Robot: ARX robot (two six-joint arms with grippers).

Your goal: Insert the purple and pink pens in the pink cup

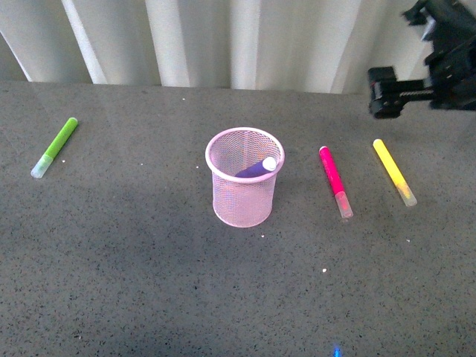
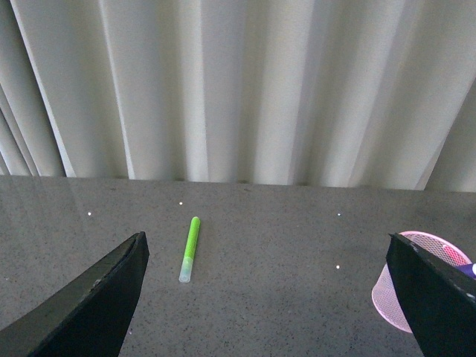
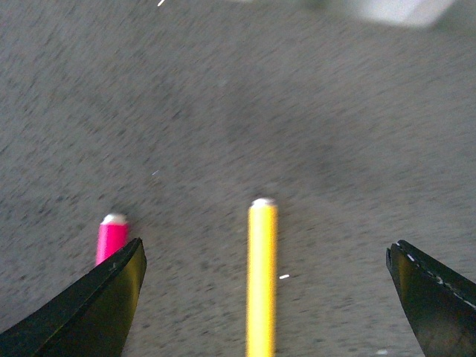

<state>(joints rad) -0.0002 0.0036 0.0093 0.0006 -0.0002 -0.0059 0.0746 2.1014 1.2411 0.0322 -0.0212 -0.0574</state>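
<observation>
The left jaws hung released, empty. A lime-green marker [image 1: 56, 147] lay far left on the tabletop [image 1: 149, 282]. The pink cup [image 1: 244, 195] stood centre, purple pen [image 1: 256, 169] leaning inside. Right of it lay the pink pen [image 1: 335, 181], then a yellow marker [image 1: 394, 172], beneath the released right jaws.

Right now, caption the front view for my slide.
Purple pen rests in the pink cup; pink pen lies on the table right of it, beside the yellow marker, not yet inserted.

Four pens: one purple pen [image 1: 255, 169], one pink pen [image 1: 332, 175], one yellow marker [image 1: 392, 170], one green marker [image 1: 57, 145]; one pink cup [image 1: 239, 205].
</observation>
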